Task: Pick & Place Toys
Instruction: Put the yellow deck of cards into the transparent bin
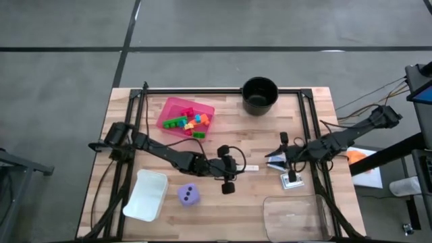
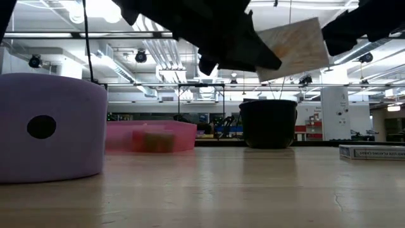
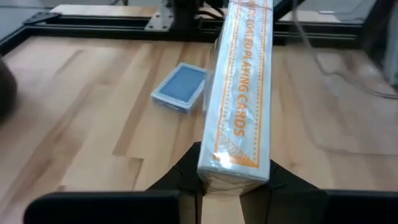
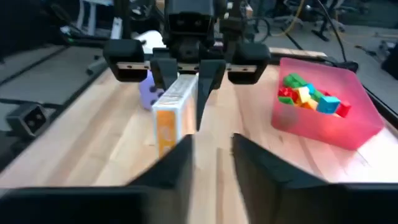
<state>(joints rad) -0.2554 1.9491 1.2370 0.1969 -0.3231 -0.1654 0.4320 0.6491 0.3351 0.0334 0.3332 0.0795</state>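
Left gripper at table centre, clamped on an orange-white card box, held off the wood. Right gripper faces it from 3 o'clock, fingers spread with nothing between them. Blue card box lies flat on the table just beyond the held box. Another card box lies at 5 o'clock of the right gripper. Purple die sits at 7 o'clock from centre. Coloured bricks piled in the pink tray at 11 o'clock; black pot at 12.
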